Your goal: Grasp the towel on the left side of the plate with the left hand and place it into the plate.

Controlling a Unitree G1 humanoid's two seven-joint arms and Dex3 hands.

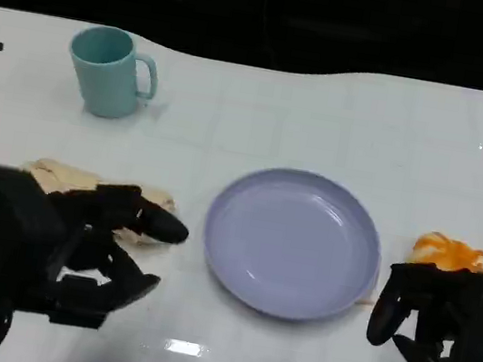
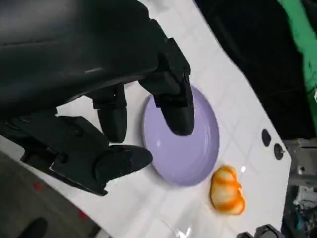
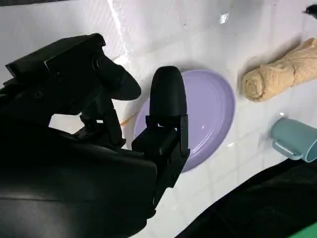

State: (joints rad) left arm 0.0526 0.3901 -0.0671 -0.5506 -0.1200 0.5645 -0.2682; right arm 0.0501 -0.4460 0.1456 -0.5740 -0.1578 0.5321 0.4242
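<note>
Towel (image 1: 84,186) left of plate (image 1: 293,243) (mug (image 1: 109,71) perhaps behind).

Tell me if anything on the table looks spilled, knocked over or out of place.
Nothing stands out. The teal mug stands upright, the purple plate lies flat and empty, the rolled beige towel lies left of it, and an orange bread roll sits on its right.

Beige towel (image 1: 93,187), lavender plate (image 1: 292,242), teal mug (image 1: 109,71), orange-and-white bread roll, black hands, white gridded counter (image 1: 324,121).
</note>
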